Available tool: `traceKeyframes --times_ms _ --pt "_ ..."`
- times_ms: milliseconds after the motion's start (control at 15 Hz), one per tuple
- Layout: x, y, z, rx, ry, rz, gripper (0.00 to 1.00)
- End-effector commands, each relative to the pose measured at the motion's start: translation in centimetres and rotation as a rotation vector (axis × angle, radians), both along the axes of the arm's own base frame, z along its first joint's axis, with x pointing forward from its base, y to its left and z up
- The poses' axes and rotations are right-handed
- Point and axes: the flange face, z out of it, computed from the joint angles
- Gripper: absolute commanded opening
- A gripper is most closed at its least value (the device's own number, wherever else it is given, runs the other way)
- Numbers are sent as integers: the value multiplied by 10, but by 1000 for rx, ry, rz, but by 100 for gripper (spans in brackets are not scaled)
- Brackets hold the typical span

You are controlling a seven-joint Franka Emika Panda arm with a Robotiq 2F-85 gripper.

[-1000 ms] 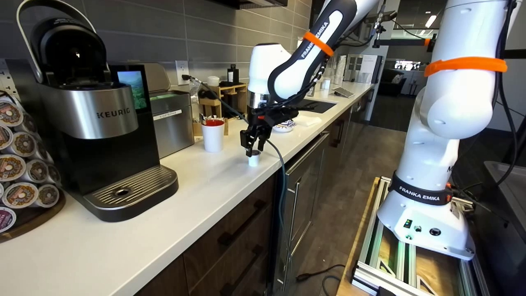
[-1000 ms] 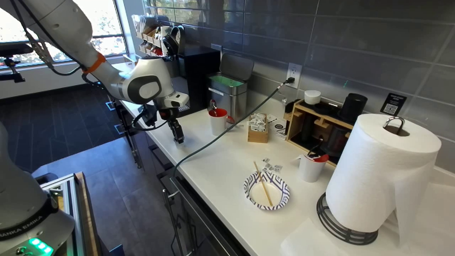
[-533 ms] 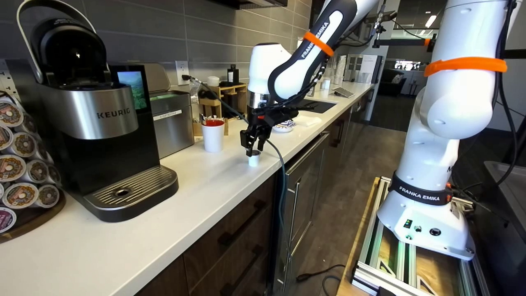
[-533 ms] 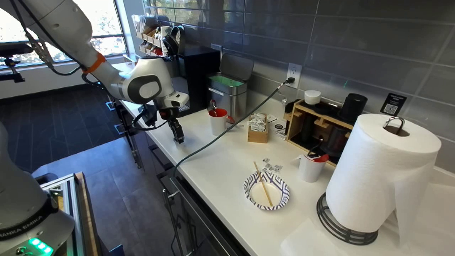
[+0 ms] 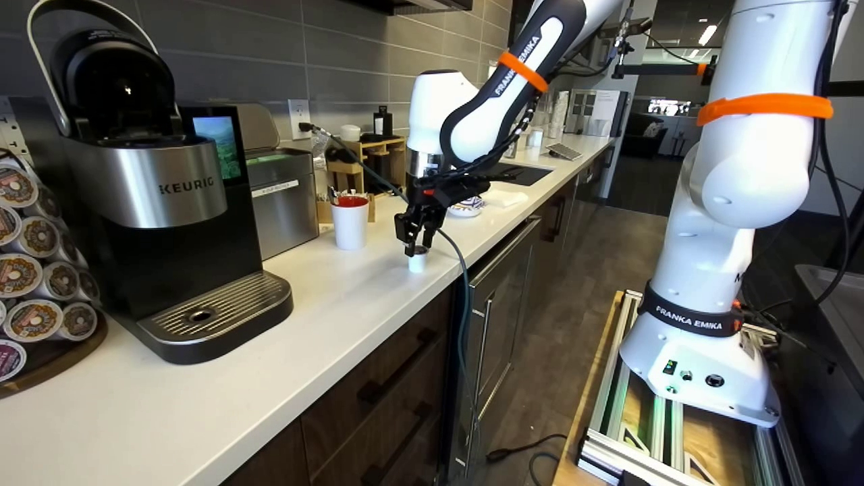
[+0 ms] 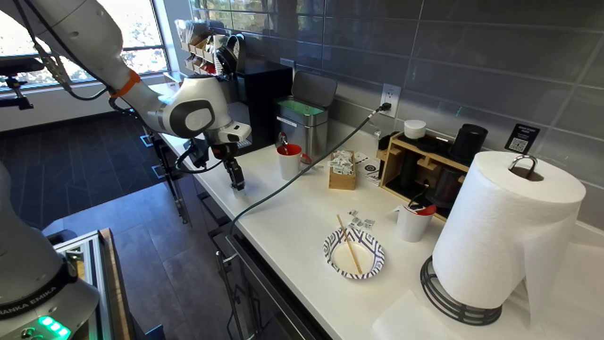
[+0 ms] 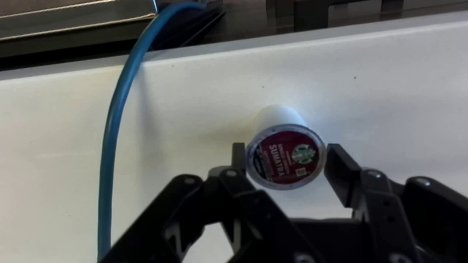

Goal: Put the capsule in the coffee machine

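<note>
The capsule (image 5: 417,262) is a small white pod standing on the counter near its front edge. In the wrist view the capsule (image 7: 287,157) shows a dark red "SUMATRA" lid facing the camera. My gripper (image 5: 418,247) points down at it. In the wrist view the gripper's fingers (image 7: 284,155) are partly closed, one against each side of the lid rim. The capsule looks still on the counter. The coffee machine (image 5: 152,189) is a black and silver Keurig with its top and handle raised; its pod slot is too dark to see into. It also shows (image 6: 266,97), partly behind the arm.
A blue-grey cable (image 7: 117,109) crosses the counter (image 5: 337,324) beside the gripper. A white cup (image 5: 351,226) and a metal bin (image 5: 283,202) stand between capsule and machine. A pod rack (image 5: 40,270) stands beside the machine. A patterned bowl (image 6: 354,255) and paper towel roll (image 6: 500,226) stand further along.
My gripper's fingertips sit very slightly closer together than before, at the same height. The capsule and everything else look unmoved.
</note>
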Motion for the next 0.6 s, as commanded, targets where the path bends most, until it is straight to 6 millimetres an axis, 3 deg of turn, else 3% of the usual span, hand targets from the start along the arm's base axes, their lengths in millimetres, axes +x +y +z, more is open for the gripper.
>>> traceKeyframes --times_ms 0,133,267,333,400,467,533 --pt "-3 2 6 -12 -6 3 29" --pt "-7 6 15 -16 -24 16 23" --pt "-11 10 25 -22 -36 34 3" --pt "-12 12 29 -28 -43 36 0" --pt "-12 13 32 -30 -49 46 5" --pt "-11 14 35 -32 -50 49 31" --pt "-11 16 38 -33 -54 52 30"
